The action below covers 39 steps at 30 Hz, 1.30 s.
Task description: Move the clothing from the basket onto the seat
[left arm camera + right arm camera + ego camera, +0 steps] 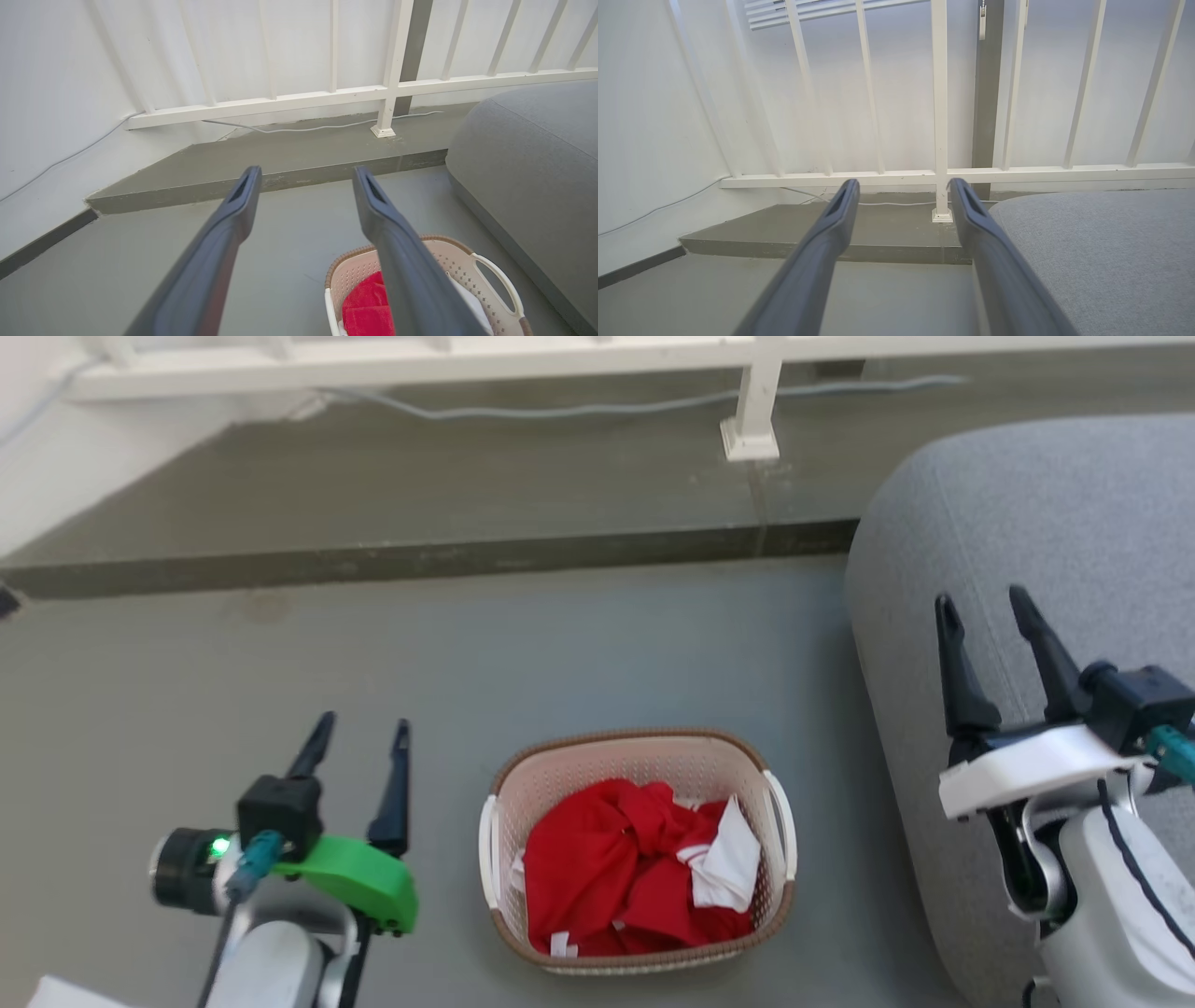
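A small cream perforated basket (644,761) with a brown braided rim stands on the grey floor, bottom centre of the head view. Crumpled red and white clothing (635,868) fills it. The large grey fabric seat (1074,532) rises at the right. My left gripper (362,733) hovers open and empty to the left of the basket. My right gripper (985,607) is open and empty over the seat's left edge. The left wrist view shows the basket (462,266) and clothing (366,303) low at the right, partly behind one finger, with the seat (532,154) beyond. The seat (1101,247) also fills the lower right of the right wrist view.
A raised grey concrete step (420,560) crosses the floor beyond the basket. A white railing (752,392) with a post foot stands on it, and a grey cable (560,409) runs along its base. A white wall (56,93) lies to the left.
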Motion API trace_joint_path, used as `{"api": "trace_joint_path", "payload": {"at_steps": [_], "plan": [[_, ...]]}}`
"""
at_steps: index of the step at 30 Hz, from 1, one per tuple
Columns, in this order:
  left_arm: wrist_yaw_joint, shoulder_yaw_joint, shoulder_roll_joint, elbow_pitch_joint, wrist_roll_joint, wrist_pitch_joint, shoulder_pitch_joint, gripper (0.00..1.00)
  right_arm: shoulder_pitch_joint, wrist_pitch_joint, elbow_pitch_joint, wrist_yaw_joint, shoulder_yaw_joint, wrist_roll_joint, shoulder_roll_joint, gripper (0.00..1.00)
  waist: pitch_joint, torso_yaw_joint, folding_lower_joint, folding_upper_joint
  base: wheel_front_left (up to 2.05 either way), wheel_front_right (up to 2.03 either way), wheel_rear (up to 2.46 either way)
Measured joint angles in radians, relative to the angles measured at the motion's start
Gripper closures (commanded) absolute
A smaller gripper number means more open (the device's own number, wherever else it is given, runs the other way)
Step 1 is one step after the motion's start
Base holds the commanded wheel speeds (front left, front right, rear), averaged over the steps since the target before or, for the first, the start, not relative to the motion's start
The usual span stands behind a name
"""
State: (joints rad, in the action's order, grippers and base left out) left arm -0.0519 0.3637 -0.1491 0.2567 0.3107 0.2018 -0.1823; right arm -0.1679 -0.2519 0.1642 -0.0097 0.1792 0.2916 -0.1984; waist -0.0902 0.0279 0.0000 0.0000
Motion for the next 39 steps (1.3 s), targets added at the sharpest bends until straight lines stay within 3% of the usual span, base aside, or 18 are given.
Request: {"api": "trace_joint_path", "payload": {"at_steps": [20, 39], "plan": [[0.122, 0.161, 0.076, 0.214, 0.002, -0.128, -0.163, 0.0, -0.109, 0.0, -0.092, 0.0, -0.053, 0.018, 0.026, 0.0, -0.251, 0.063, 0.0, 0.0, 0.0, 0.0, 0.0], [0.146, 0.235, 0.086, 0.426, -0.049, -0.273, -0.46, 0.0, -0.243, -0.003, -0.199, 0.036, -0.05, 0.026, 0.107, 0.0, -0.517, 0.166, 0.0001, 0.0, 0.0, 0.0, 0.0]]}}
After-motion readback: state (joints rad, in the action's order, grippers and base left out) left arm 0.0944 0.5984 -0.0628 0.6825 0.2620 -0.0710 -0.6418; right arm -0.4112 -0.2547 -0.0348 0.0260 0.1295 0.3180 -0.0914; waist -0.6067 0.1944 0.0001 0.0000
